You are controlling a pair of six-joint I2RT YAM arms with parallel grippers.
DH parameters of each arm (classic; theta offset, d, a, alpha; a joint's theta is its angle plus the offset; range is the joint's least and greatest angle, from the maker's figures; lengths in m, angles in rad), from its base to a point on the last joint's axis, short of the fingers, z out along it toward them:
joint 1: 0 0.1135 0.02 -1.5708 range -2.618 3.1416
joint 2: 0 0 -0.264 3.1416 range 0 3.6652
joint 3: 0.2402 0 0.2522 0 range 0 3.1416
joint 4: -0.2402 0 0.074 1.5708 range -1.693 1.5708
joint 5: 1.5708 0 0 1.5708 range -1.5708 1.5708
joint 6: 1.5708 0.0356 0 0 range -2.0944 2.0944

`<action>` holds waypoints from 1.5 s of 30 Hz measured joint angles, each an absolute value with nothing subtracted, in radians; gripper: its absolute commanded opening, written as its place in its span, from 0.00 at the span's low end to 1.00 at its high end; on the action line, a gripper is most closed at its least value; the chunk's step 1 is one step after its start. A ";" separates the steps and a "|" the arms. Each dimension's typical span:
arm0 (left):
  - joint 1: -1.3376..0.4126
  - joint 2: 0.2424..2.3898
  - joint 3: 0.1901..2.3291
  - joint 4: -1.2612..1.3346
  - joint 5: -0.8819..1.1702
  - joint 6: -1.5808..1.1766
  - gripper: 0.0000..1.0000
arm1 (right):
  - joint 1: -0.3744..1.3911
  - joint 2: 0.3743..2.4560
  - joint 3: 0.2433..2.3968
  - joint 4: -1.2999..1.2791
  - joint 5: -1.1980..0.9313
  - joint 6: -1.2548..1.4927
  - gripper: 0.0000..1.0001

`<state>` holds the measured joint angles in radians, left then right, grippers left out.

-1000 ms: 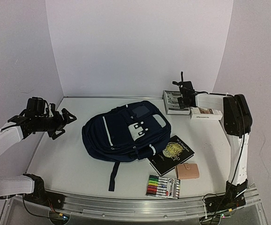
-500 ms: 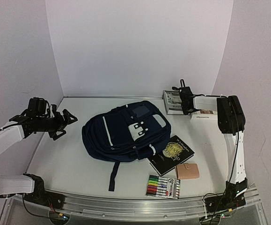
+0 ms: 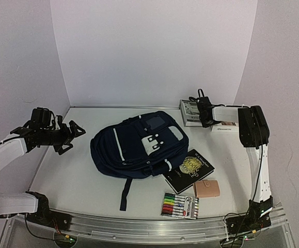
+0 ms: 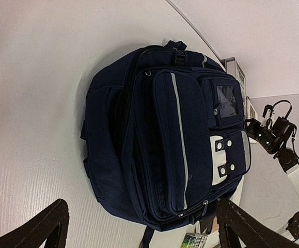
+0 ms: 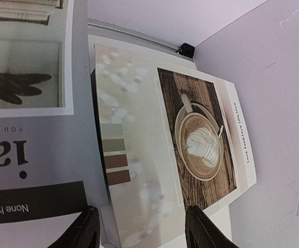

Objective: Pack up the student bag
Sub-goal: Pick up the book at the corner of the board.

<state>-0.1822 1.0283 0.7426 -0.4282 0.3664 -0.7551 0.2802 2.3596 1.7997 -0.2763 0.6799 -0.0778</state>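
- Status: early, by my read. Every loose item in view lies out on the white table (image 3: pixel 56 175).
- left gripper (image 3: pixel 73 139): fingers spread wide and empty. It hovers over the table's left side, aimed at the bag and well apart from it.
- student bag (image 3: pixel 139 144): large navy-blue fabric backpack with white stripes and light grey front patches. It lies front-up mid-table, dark strap trailing toward the near edge. In the left wrist view the zips look shut and no compartment gapes.
- Right of the bag, near side: a black book with gold lettering (image 3: pixel 189 170) sits just beside the bag. A small pink wallet (image 3: pixel 207 189) is at the book's near corner; can't tell if they touch. A flat pack of coloured markers (image 3: pixel 181 205) is nearest the edge.
- Far right corner: a grey-and-white magazine (image 3: pixel 189 111).
- right gripper (image 3: pixel 206 118): fingers moderately apart, holding nothing, low over the magazine's right edge. In the wrist view they straddle one end of a thick book with a coffee-cup cover (image 5: pixel 164 150), which lies next to the magazine.
- Step in hand, my read: the right arm is lining up a first pick on the coffee-cover book.
- Next move: the book is thick and flat on the table, so the fingers can close on its sides. The bag likely needs unzipping by the left arm before anything goes in.
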 measured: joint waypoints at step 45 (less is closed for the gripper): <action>-0.181 0.948 0.730 -0.477 0.340 -0.751 1.00 | 0.267 2.313 1.765 -0.322 0.722 -0.100 0.00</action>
